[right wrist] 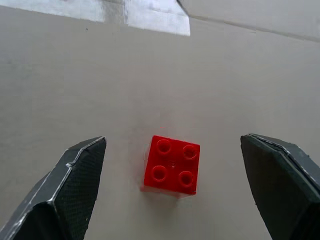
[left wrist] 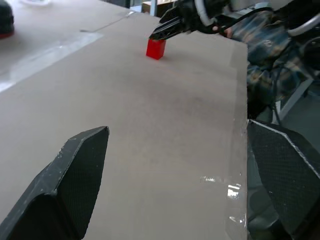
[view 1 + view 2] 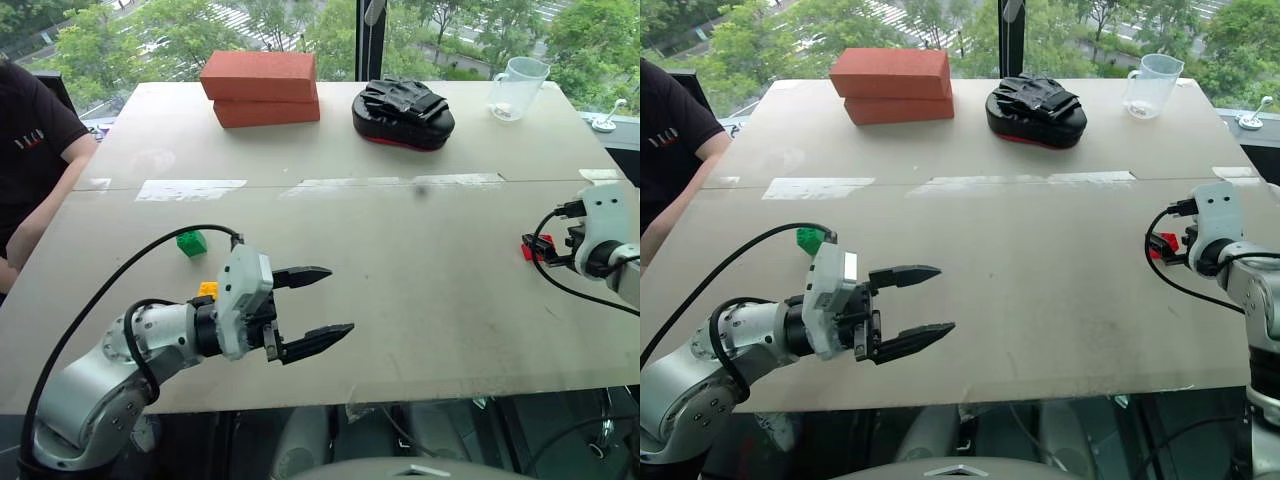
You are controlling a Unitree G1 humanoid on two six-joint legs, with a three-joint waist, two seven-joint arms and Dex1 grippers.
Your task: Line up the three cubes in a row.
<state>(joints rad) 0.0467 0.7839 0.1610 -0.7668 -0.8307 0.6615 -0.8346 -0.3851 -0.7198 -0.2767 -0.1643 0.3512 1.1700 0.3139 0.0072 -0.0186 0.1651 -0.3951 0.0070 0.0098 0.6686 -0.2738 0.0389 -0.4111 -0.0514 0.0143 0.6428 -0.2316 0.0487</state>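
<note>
On the bench, the red cube (image 1: pixel 172 165) sits squarely between my right claw's (image 1: pixel 172 200) wide-spread fingers, just ahead, untouched

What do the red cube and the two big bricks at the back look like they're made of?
Red cube: likely hard moulded plastic, smooth and slightly glossy, with four round studs on top. Two stacked bricks: matte orange-red blocks with an even, dull surface; probably clay brick, though foam or painted wood can't be ruled out.

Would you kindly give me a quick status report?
Both grippers open, empty. Right gripper over red cube. Green cube, yellow cube by left gripper. Nothing obstructing.
</note>
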